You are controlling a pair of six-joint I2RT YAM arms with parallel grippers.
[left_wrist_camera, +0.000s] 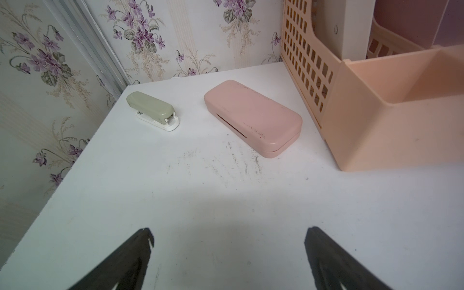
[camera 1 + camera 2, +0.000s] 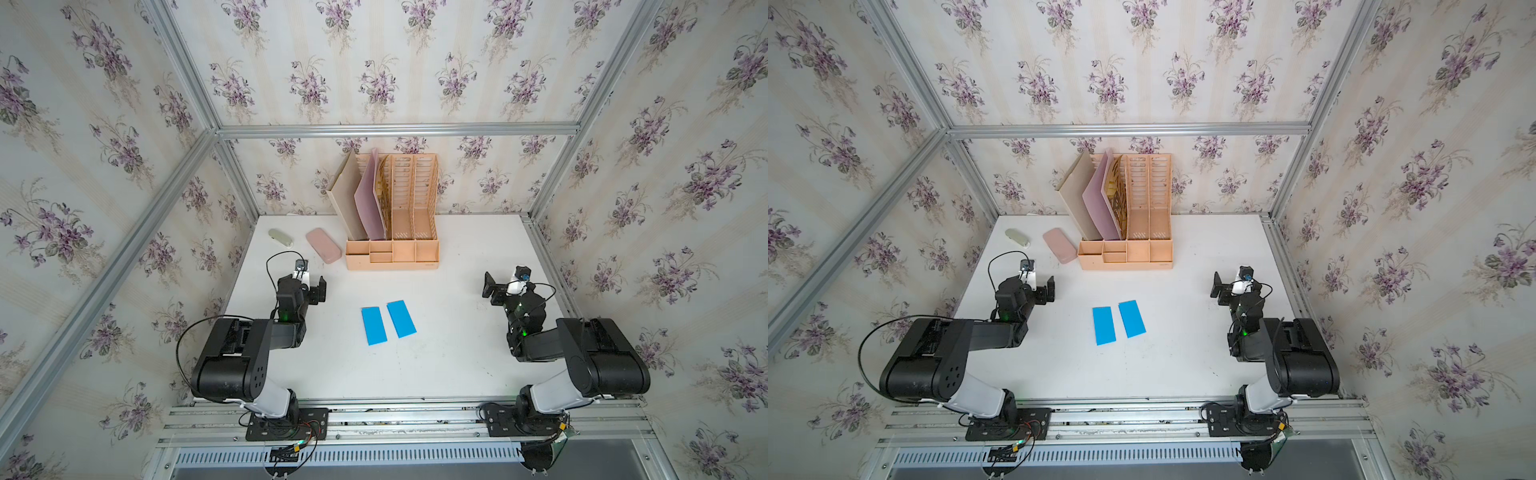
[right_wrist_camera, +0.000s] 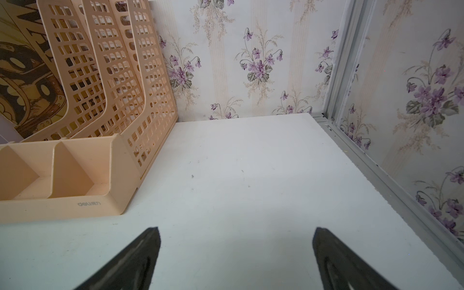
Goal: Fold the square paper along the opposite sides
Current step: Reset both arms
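two blue papers (image 2: 374, 326) (image 2: 401, 318), one stapler (image 2: 280, 237), one organizer (image 2: 415, 251)

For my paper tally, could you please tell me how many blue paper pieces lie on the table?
2. One blue paper piece lies mid-table, nearer the left arm; the second lies beside it, not touching, nearer the right arm. The file organizer might hide more.

matt white table (image 1: 226, 200), scuffed near the smooth matt pink case (image 1: 251, 113); perforated peach plastic organizer (image 3: 120, 82); matt blue paper pieces (image 2: 374, 325).
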